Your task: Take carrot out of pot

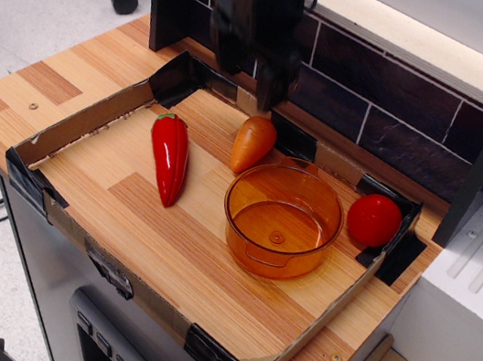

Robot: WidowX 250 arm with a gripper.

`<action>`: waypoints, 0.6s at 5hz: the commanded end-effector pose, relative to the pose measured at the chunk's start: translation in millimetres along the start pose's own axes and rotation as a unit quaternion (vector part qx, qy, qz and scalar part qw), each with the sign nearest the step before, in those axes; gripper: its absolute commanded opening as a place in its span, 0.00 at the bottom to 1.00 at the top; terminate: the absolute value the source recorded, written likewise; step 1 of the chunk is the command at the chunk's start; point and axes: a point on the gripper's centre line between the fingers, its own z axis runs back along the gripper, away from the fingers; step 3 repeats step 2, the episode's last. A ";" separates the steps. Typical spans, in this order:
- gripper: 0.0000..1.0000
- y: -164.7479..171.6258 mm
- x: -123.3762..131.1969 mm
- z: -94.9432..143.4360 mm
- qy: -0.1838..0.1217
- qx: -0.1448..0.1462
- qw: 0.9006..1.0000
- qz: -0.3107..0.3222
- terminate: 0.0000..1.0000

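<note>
The carrot (252, 143) is a short orange toy lying on the wooden board, outside the pot and just behind its left rim. The pot (241, 236) is round, translucent orange, and has nothing in it. My gripper (252, 76) is black and motion-blurred, raised above and slightly behind the carrot. Its jaws stand apart and hold nothing.
A long glossy red pepper (168, 157) lies left of the pot. A round red tomato (373, 220) sits in the right corner. A low cardboard rim (74, 129) with black tape corners fences the board. A dark tiled wall (399, 124) stands behind.
</note>
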 end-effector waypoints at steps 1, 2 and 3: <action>1.00 6.4 5.9 81.3 -0.034 0.002 0.999 -0.004 0.00; 1.00 6.4 5.9 81.3 -0.034 0.002 0.999 -0.004 1.00; 1.00 6.4 5.9 81.3 -0.034 0.002 0.999 -0.004 1.00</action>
